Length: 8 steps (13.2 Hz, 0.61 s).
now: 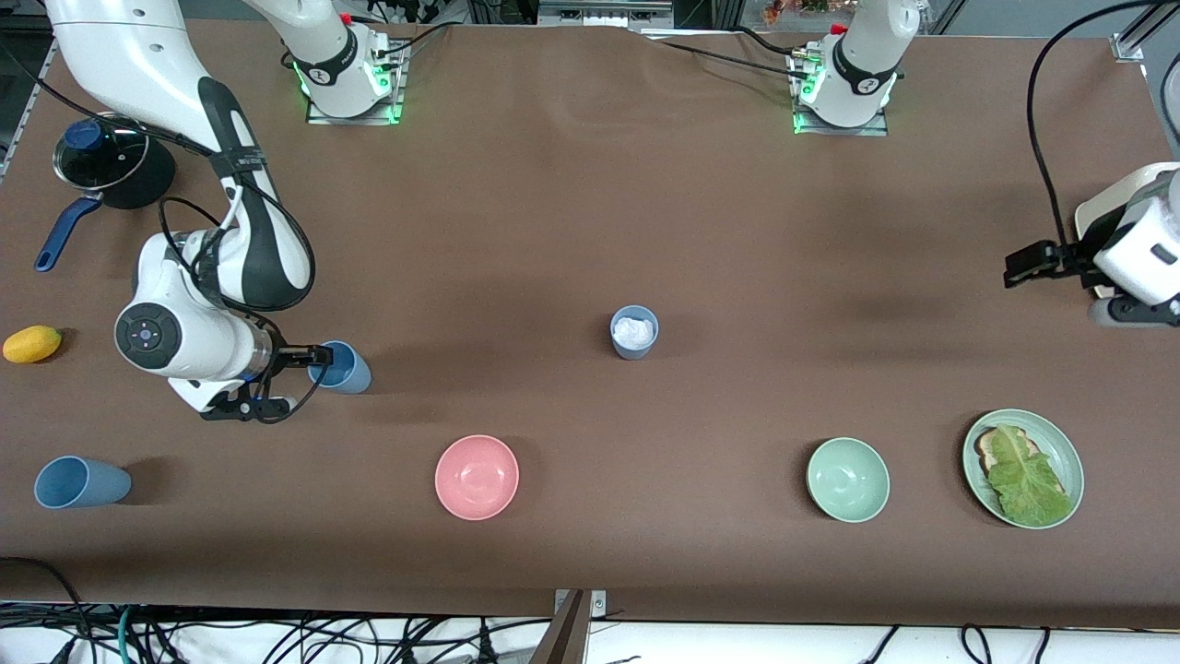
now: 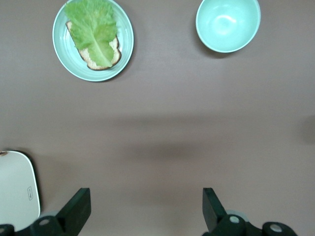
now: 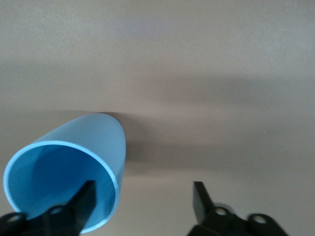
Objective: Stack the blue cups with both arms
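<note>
A sky-blue cup (image 1: 343,368) stands upright near the right arm's end of the table, mouth toward my right gripper (image 1: 300,378). In the right wrist view my right gripper (image 3: 142,202) is open, one finger (image 3: 81,204) in the cup's (image 3: 83,147) mouth, the other outside its wall. A second blue cup (image 1: 81,481) stands upright nearer the front camera. A duller slate-blue cup (image 1: 634,332) stands upright mid-table with something white inside. My left gripper (image 1: 1114,310) waits at its end of the table, open and empty over bare cloth (image 2: 145,211).
A pink bowl (image 1: 477,477), a pale green bowl (image 1: 848,480) and a green plate (image 1: 977,461) with bread and lettuce sit along the front. A lidded black pot (image 1: 101,161) and a yellow fruit (image 1: 32,344) are at the right arm's end. A white slab (image 2: 17,189) lies beside the left gripper.
</note>
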Motion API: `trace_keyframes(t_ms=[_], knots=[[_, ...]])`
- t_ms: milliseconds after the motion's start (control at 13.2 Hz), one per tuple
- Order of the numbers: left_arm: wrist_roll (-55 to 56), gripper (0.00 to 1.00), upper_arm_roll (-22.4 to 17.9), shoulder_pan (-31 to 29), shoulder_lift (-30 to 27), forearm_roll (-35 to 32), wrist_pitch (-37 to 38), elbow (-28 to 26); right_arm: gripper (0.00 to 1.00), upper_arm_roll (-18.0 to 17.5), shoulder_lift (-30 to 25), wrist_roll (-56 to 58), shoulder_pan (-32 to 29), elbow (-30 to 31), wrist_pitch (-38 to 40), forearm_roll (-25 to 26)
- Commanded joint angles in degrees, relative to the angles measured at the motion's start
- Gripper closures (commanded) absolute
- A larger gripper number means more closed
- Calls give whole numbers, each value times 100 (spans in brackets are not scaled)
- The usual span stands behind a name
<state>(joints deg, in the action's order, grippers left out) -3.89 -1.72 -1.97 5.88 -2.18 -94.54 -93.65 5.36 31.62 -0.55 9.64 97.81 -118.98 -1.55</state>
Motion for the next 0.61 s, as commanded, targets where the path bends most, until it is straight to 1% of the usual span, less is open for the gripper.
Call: trace_keyframes(t_ms=[0, 152, 303, 455, 530], knots=[[-191, 0, -83, 39, -157, 261, -91, -137, 53, -35, -183, 98, -23, 221, -56, -240], [-453, 0, -83, 39, -131, 262, -100, -119, 78, -114, -191, 29, -14, 204, -29, -249], [-578, 0, -74, 48, -122, 279, -143, -101, 100, -140, -191, 19, -14, 177, -12, -275], [-551, 0, -74, 92, -114, 306, -144, -66, 100, -141, -226, 81, -14, 73, 6, -477], [-543, 0, -74, 101, -114, 306, -144, -66, 100, -141, -235, 90, -6, -93, 163, -478]])
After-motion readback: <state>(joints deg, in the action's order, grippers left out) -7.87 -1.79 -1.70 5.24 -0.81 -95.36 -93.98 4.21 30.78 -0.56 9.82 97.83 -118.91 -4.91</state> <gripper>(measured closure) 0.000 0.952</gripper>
